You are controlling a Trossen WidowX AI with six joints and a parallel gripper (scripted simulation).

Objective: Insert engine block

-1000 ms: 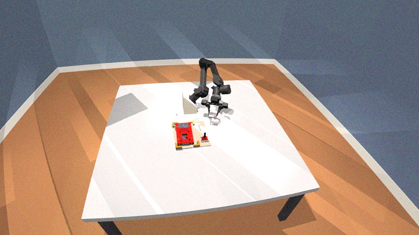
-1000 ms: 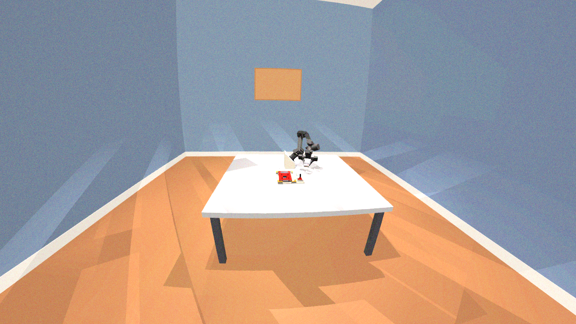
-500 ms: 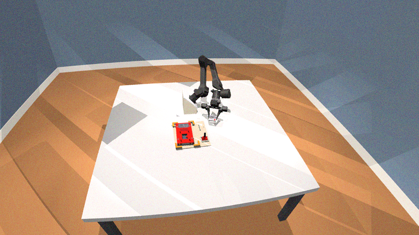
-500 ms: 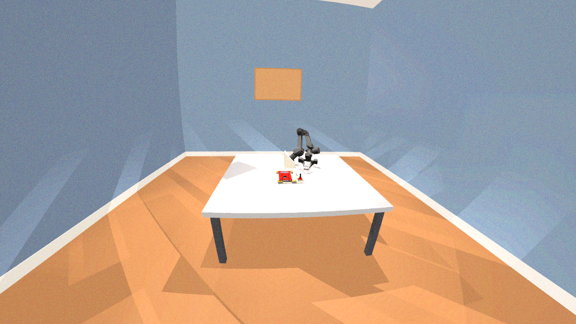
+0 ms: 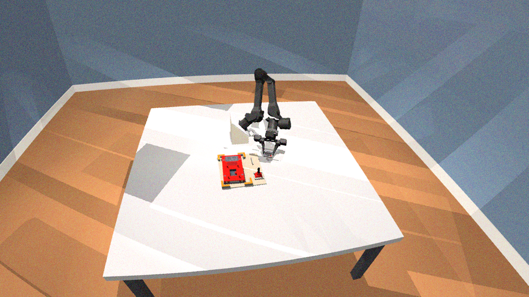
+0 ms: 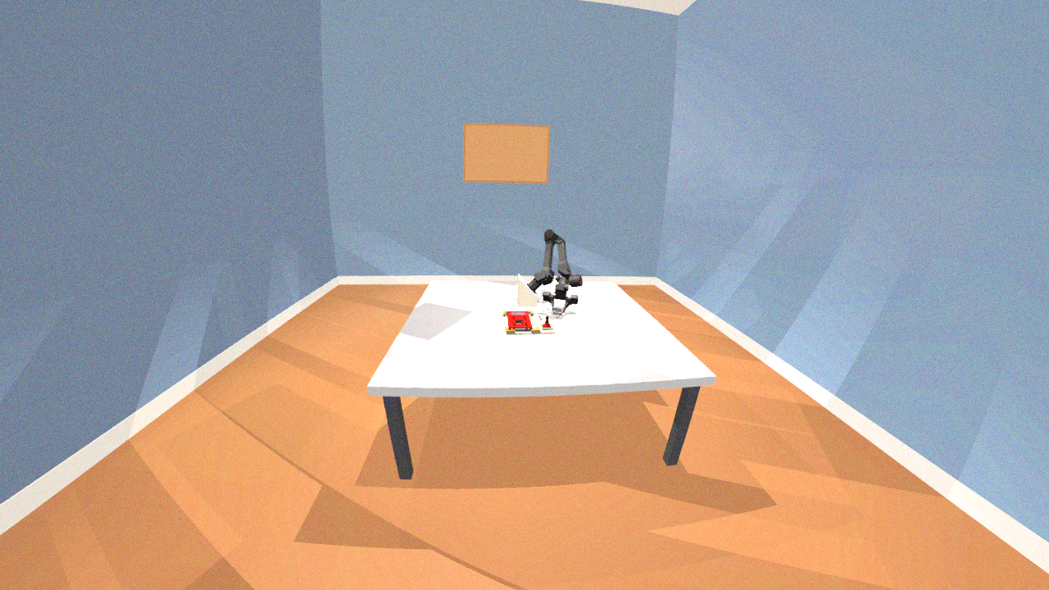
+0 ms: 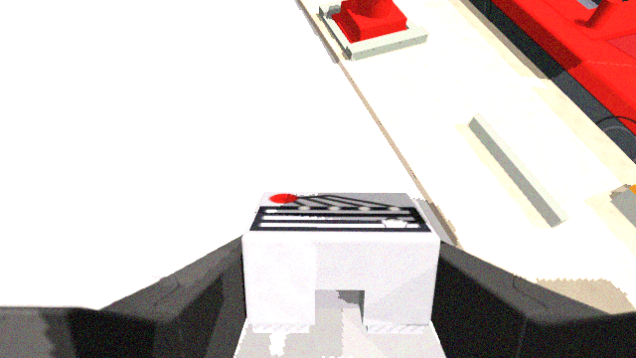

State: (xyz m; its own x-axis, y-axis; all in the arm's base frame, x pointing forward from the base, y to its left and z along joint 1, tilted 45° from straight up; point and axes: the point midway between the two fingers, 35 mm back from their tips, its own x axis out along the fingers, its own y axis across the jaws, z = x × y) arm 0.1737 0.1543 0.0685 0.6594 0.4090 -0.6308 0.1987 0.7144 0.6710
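My gripper is shut on the white engine block, one finger on each side. In the wrist view the block's striped face with a red dot is on top, and its notched slot side faces the camera. The block is low, beside the cream board; whether it touches the table is unclear. The red car body lies on the board, away from the block. Its opening shows small in the top view. The rib cannot be made out.
A red part with a black stick stands in a pale frame on the board's near side to the block. A thin grey bar lies on the board between block and car. A cream wedge stands beside the arm.
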